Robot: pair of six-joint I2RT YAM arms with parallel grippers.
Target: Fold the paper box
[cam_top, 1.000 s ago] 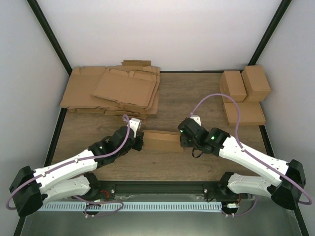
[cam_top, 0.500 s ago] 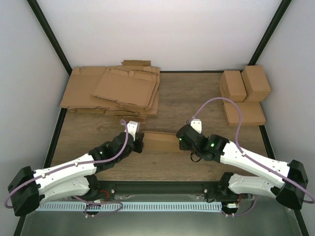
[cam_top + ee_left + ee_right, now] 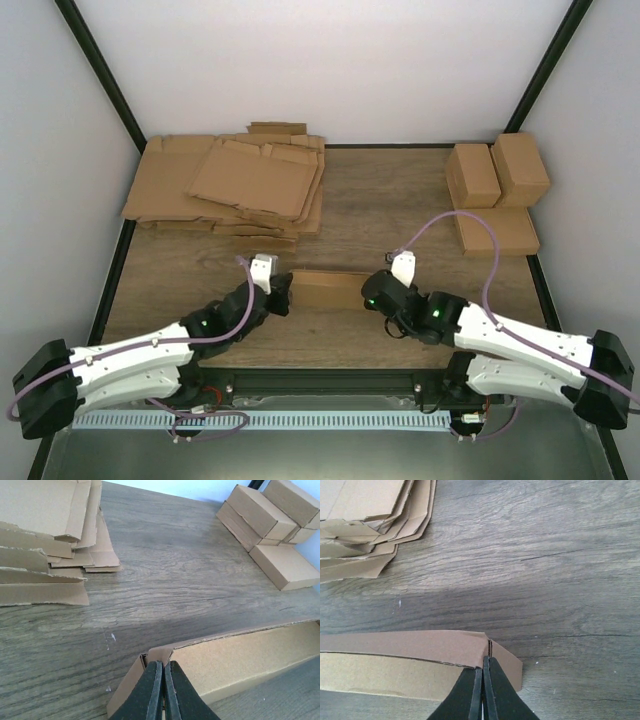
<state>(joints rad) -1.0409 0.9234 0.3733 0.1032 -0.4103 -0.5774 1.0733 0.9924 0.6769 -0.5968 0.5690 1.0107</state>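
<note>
The paper box [image 3: 328, 288] lies half-folded near the table's front middle, a long brown trough with raised walls. My left gripper [image 3: 283, 293] is shut, its tips against the box's left end. In the left wrist view the closed gripper [image 3: 163, 664] meets the box's [image 3: 240, 655] corner flap. My right gripper [image 3: 371, 293] is shut at the box's right end. In the right wrist view the gripper [image 3: 483, 659] touches the folded end edge of the box [image 3: 410, 647]. I cannot tell whether either pair pinches cardboard.
A pile of flat cardboard sheets [image 3: 235, 185] covers the back left, also seen as sheets [image 3: 35, 555] and sheets [image 3: 365, 520]. Five finished boxes [image 3: 495, 190] sit at the back right, and show as boxes [image 3: 270, 525] in the left wrist view. Black frame posts rise at the corners.
Both grippers have turned a little but have barely moved from their places. The box stays between the fingertips and looks a little flatter from above. Both grippers remain shut.
</note>
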